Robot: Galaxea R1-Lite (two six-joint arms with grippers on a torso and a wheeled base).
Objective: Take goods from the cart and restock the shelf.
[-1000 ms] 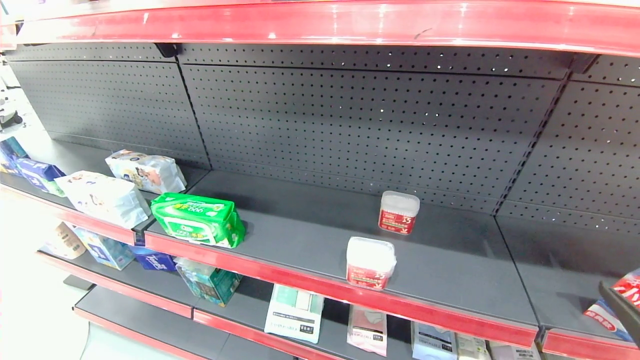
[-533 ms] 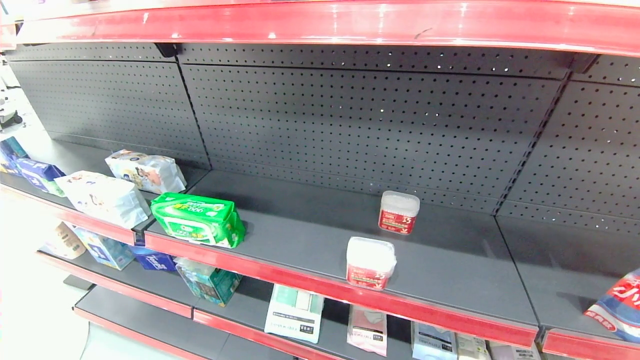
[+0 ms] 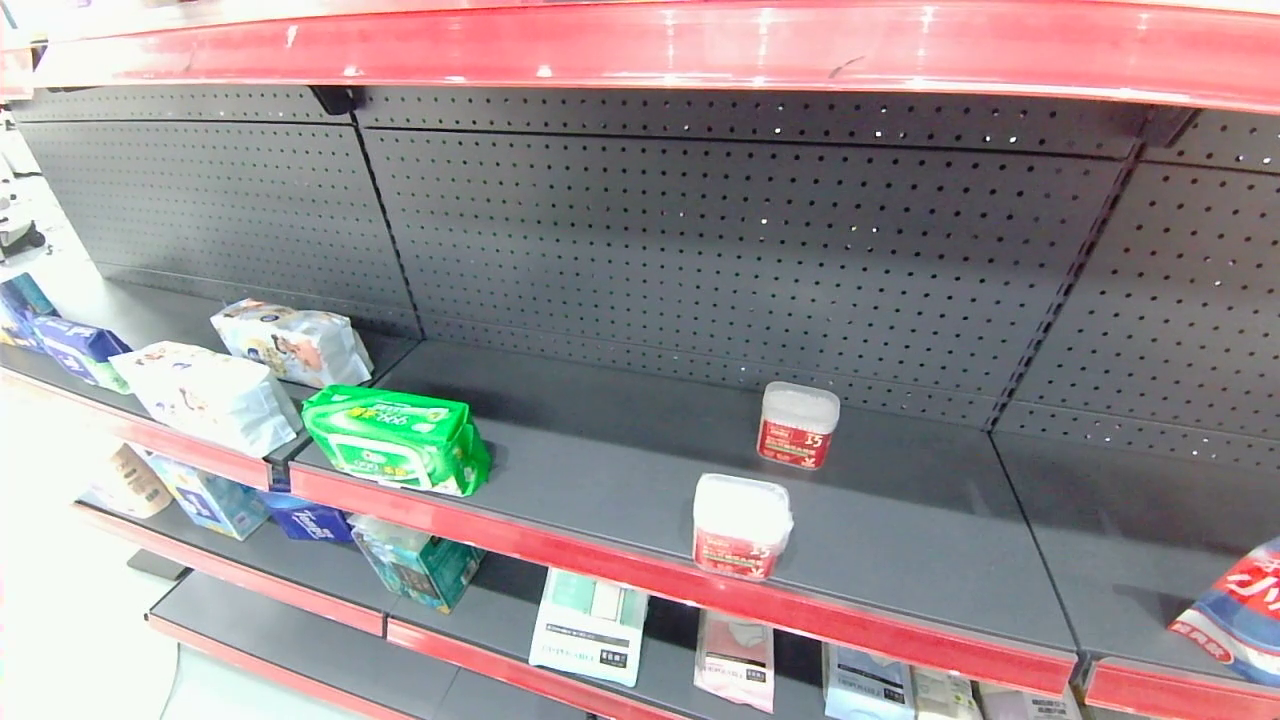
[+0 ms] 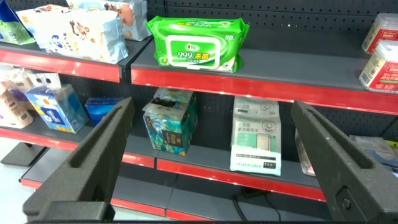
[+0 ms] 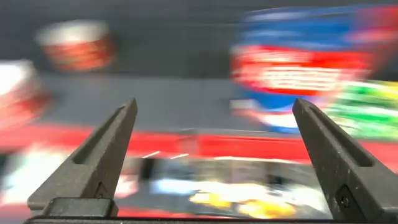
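The dark shelf [image 3: 620,480] has a red front lip and carries a green wipes pack [image 3: 397,438] and two red-and-white tubs [image 3: 742,524] [image 3: 797,424]. A red-and-blue bag [image 3: 1235,610] lies on the shelf at the far right. My left gripper [image 4: 212,104] is open and holds nothing, in front of the shelves and below the green wipes pack [image 4: 198,43]. My right gripper [image 5: 214,102] is open and holds nothing, facing the shelf's front lip, with the red-and-blue bag [image 5: 305,68] ahead and the tubs [image 5: 74,43] off to one side.
White tissue packs [image 3: 205,395] [image 3: 292,342] and blue packs [image 3: 75,348] fill the shelf's left end. The lower shelf holds a teal box [image 4: 171,118], a white pack [image 4: 256,134] and several other goods. A perforated black back panel [image 3: 700,250] closes the rear.
One second ago a dark gripper tip showed at the head view's right edge in front of the red-and-blue bag; it has since drawn out of the head view. The goods have not moved.
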